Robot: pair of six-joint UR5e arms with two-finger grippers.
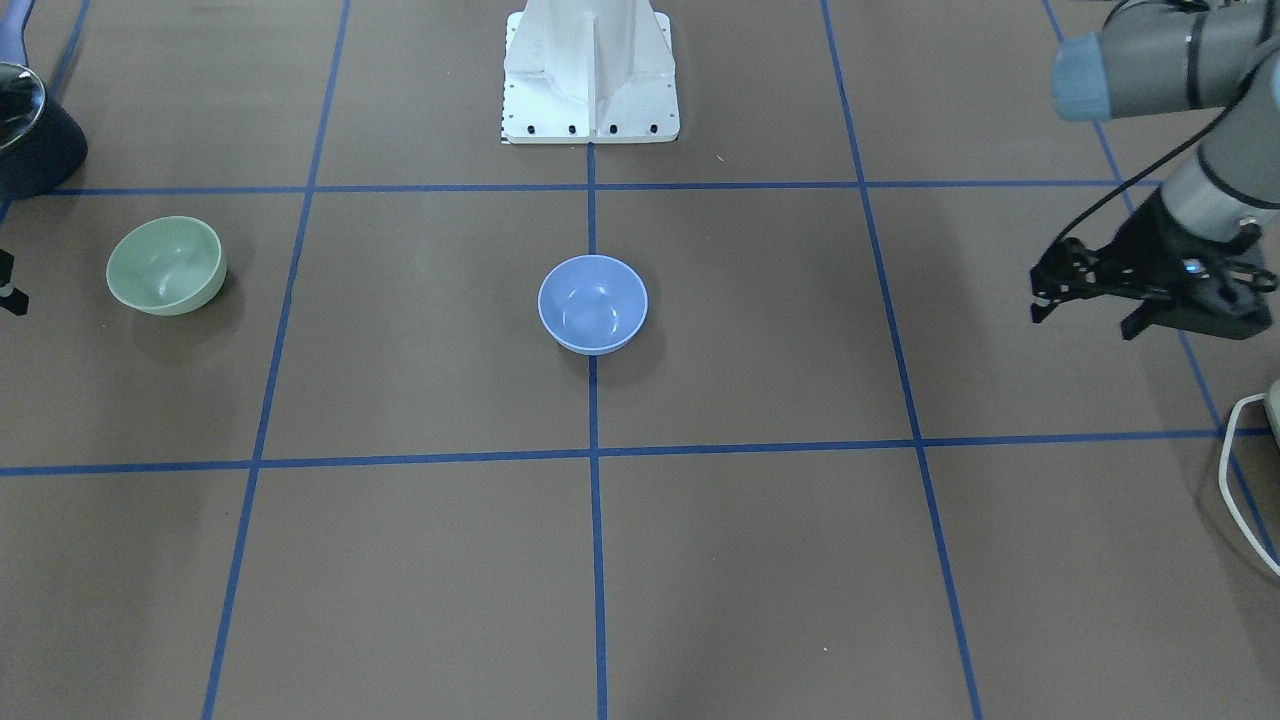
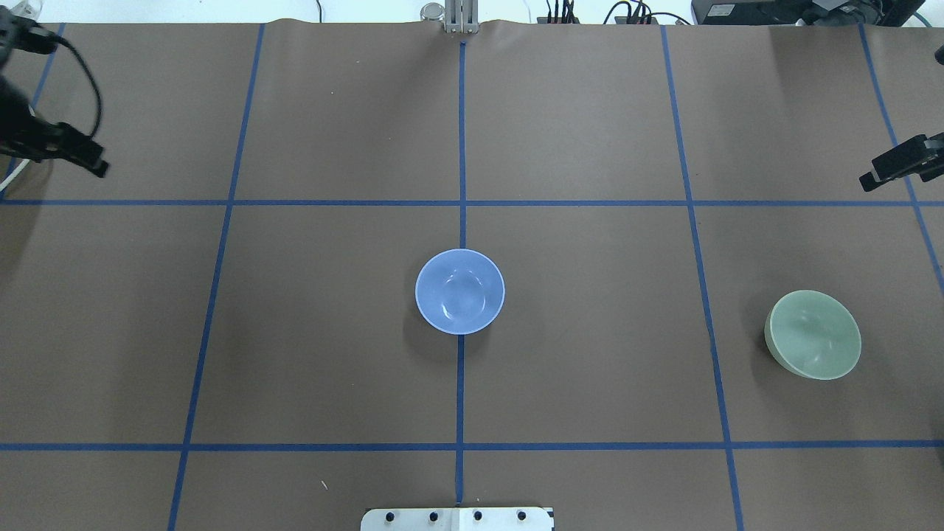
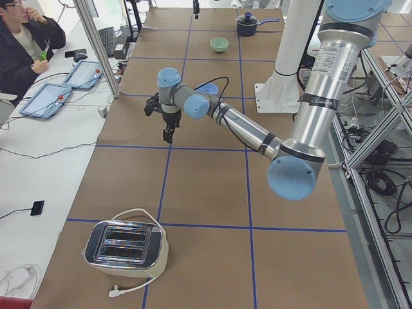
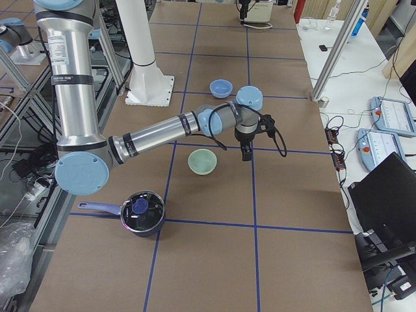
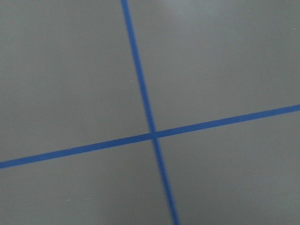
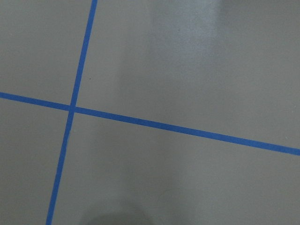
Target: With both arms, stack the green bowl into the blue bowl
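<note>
The blue bowl (image 1: 593, 303) stands upright at the table's middle, on the centre tape line (image 2: 459, 291). The green bowl (image 1: 165, 265) stands upright on the robot's right side (image 2: 813, 334), far from the blue bowl. My left gripper (image 1: 1088, 315) hovers above the table at the left edge (image 2: 88, 158), open and empty. My right gripper (image 2: 877, 175) hovers at the far right edge, beyond the green bowl. It is open and empty too. Both wrist views show only bare table with blue tape lines.
A dark pot with a glass lid (image 1: 25, 130) stands near the green bowl, on the robot's side of it. A toaster (image 3: 125, 248) with a white cable (image 1: 1245, 480) sits at the table's left end. The robot's white base plate (image 1: 590, 110) is at the robot's edge. An operator sits beside the table.
</note>
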